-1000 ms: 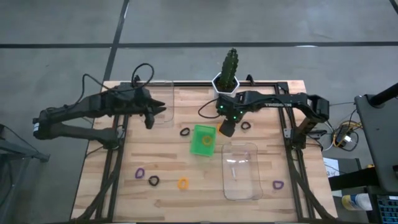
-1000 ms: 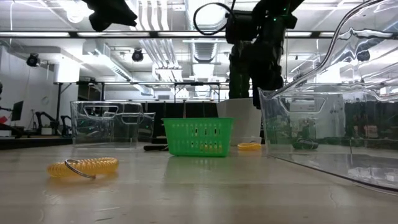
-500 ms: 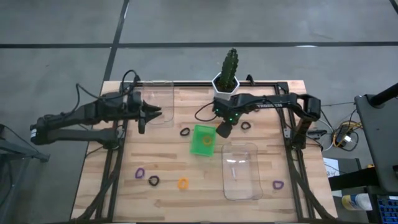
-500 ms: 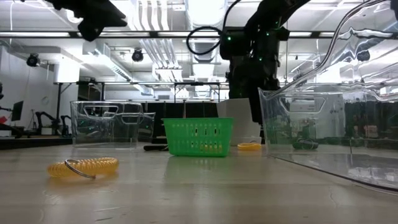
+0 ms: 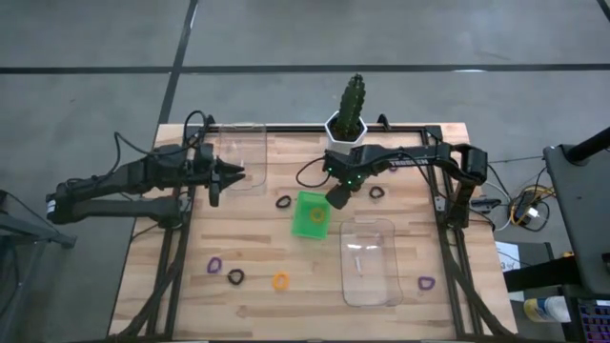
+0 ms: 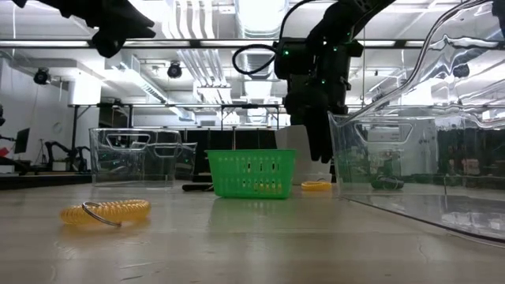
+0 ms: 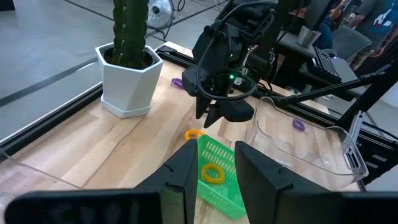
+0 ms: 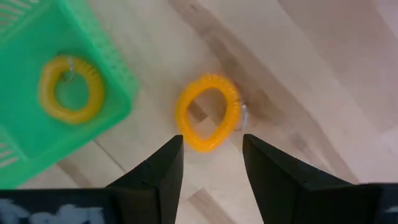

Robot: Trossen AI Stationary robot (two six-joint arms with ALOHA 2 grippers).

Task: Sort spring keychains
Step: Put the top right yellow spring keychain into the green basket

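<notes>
Pale wood-plank table; green plastic mesh bin; clear glossy plastic trays — coiled plastic keychains, matt.

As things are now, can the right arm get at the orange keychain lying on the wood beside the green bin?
Probably yes. The right pincer hangs open directly above the orange keychain, which lies flat on bare wood, apart from the green bin. Nothing stands between them.

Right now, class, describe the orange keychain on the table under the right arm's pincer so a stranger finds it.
Start at the green bin mid-table. Just outside its wall, on bare wood, lies an orange coiled ring, under the open right pincer. Its twin lies inside the bin.
</notes>
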